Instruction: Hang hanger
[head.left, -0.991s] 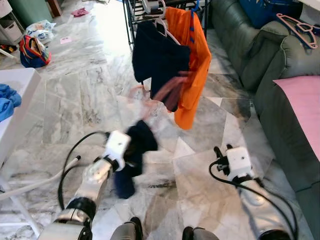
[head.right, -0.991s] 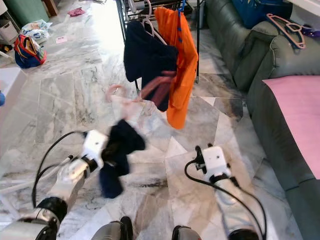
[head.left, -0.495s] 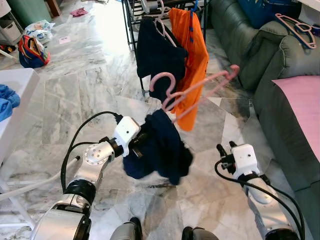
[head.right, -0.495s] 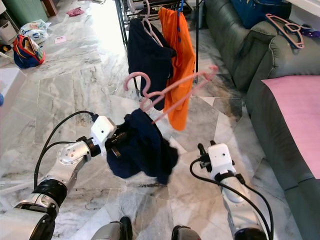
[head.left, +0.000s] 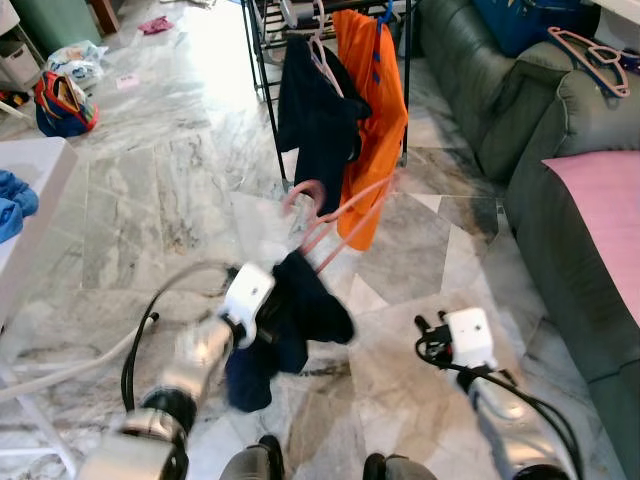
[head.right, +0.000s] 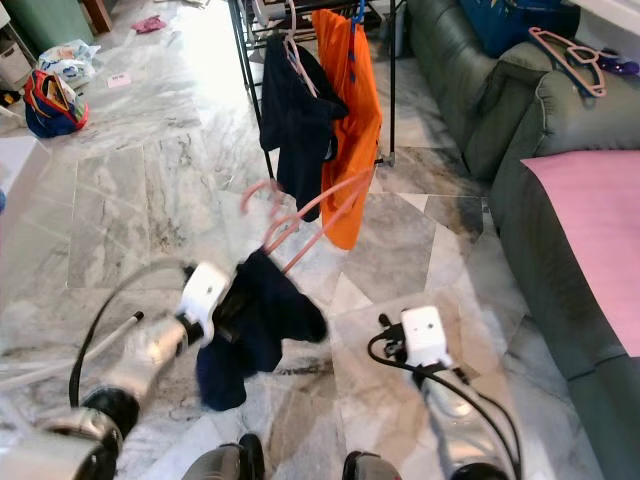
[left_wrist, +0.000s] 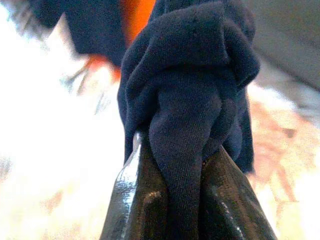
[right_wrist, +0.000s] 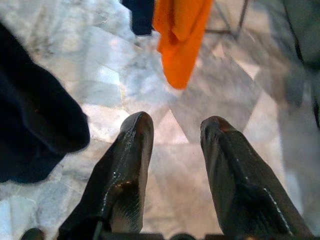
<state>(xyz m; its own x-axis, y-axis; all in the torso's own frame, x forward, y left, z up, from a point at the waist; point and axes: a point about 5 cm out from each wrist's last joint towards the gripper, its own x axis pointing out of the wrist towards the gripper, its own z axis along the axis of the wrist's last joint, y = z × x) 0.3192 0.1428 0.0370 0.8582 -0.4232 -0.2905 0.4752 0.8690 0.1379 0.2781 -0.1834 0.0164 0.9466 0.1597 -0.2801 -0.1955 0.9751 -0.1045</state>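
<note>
Carrying: the left gripper (left_wrist: 184, 197) is clamped on a bunched dark garment (head.left: 290, 320), the cloth pinched tight between its two fingers in the left wrist view.
Hanger: the pink hanger (head.left: 340, 215) rides up out of that garment, blurred, its hook (head.left: 303, 192) topmost and its bar slanting up and away toward the rack.
Rack: the black clothes rack (head.left: 262, 70) stands ahead across the marble floor (head.left: 150, 190), already carrying a dark shirt (head.left: 315, 110) and an orange shirt (head.left: 375, 110) on hangers.
Key relation: the hanger lies forward of and above the left gripper, between it and the rack; its long axis points diagonally at the hanging clothes, the hook near the dark shirt's hem but well below the rail.
Nearer arm: the left one, plainly; it has the load.
Right gripper: the right gripper (right_wrist: 172, 150) is parted and empty, high above the floor, beside the garment and apart from it.
Judgement: the hook needs lifting to rail height and more approach before it can catch.
Risk: the grip is on cloth, not on the hanger, so it may swing or slip.
Also about: a green sofa (head.left: 520, 120) with a spare pink hanger (head.left: 590, 55) on its arm.
</note>
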